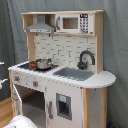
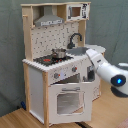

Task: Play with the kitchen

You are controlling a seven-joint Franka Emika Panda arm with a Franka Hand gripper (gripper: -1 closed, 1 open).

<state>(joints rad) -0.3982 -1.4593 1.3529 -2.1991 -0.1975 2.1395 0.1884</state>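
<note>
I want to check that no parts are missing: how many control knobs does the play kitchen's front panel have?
2: one knob nearer the stove corner, another knob beside the arm. The arm may hide more.

arm | white, smooth rounded shells in the second exterior view | thick tube-shaped links | bulbous joint housing with a small blue light on a dark round cap | dark seam bands between segments | far end dark | in the first exterior view only a white rounded bit at the bottom edge
</note>
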